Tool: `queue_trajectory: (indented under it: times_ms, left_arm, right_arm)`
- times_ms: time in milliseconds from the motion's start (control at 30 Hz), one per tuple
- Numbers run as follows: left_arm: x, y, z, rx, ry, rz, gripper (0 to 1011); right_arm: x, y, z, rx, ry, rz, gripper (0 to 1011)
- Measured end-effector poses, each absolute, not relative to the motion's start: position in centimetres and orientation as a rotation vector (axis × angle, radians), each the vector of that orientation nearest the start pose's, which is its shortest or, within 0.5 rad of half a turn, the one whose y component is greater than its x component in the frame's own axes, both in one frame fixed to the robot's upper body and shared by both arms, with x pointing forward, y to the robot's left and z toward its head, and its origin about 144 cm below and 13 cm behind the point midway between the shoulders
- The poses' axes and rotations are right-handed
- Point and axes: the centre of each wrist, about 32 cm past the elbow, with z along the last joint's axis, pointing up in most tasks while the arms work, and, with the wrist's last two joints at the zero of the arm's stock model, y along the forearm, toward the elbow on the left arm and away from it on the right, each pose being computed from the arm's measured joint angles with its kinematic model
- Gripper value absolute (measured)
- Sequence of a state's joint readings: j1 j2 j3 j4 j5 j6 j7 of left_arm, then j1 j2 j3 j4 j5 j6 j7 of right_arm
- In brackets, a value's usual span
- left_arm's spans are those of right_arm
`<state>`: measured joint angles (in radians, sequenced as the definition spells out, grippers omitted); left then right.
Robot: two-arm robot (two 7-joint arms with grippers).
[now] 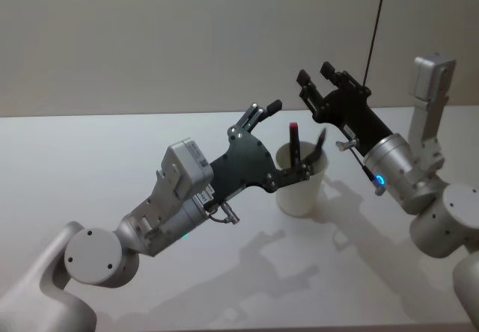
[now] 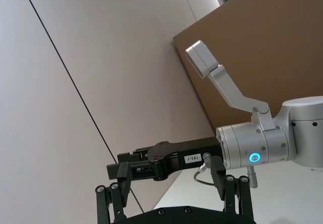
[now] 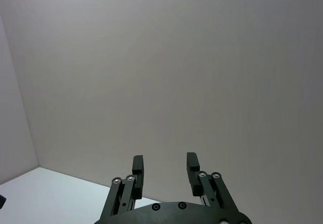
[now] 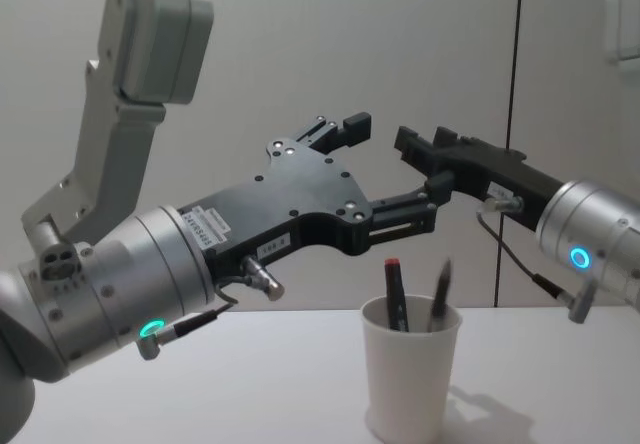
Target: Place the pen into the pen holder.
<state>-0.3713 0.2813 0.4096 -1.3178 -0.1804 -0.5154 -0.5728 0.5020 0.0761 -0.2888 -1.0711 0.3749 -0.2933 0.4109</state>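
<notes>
Standing in the pen holder point(image 4: 412, 374) we count two pens: a dark pen with a red cap point(image 4: 396, 297) and a plain dark pen point(image 4: 441, 292), both leaning on the rolled rim, so we judge the placing done or nearly so. Our left end effector point(image 4: 385, 174) hangs above the cup with its fingers spread and nothing between them; our right end effector point(image 1: 316, 72) is raised beyond the cup, fingers likewise apart and empty.

A pen is light, stiff and smooth, best pinched mid-barrel. The paper cup is lighter still and thin-walled (a nudge at the rim would tip or crush it), so we would hold it low on the wall, if at all.

On the tabletop point(image 1: 105, 152) the cup stands well back from the near edge with bare surface all round. Lifting straight up seems the safest way out, since the left fingers sit close over the pen tops.
</notes>
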Motion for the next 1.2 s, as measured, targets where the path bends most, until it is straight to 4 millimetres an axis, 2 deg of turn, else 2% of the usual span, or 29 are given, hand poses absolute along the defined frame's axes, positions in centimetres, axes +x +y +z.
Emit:
queue_trajectory:
  times_ms: [67, 167, 267, 367, 467, 567, 1200]
  left_arm:
    - [54.42, 21.08, 117.98, -0.149, -0.541, 0.62, 1000]
    - [54.42, 21.08, 117.98, -0.149, -0.541, 0.62, 1000]
    - [54.42, 21.08, 117.98, -0.149, -0.541, 0.62, 999]
    - [54.42, 21.08, 117.98, -0.149, -0.541, 0.62, 1000]
    - [54.42, 21.07, 117.98, -0.149, -0.541, 0.62, 1000]
    - [54.42, 21.07, 117.98, -0.149, -0.541, 0.62, 1000]
    - [54.42, 21.08, 117.98, -0.149, -0.541, 0.62, 999]
  right_arm:
    - [59.02, -17.99, 117.56, 0.309, -0.097, -0.964, 503]
    - [59.16, -17.8, 117.47, 0.308, -0.095, -0.962, 644]
    - [59.25, -17.7, 117.41, 0.307, -0.094, -0.961, 704]
    - [59.32, -17.61, 117.35, 0.306, -0.093, -0.96, 839]
    - [59.36, -17.55, 117.32, 0.305, -0.092, -0.96, 893]
    - [59.42, -17.49, 117.28, 0.304, -0.091, -0.959, 999]
    - [59.53, -17.36, 117.19, 0.302, -0.089, -0.957, 1001]
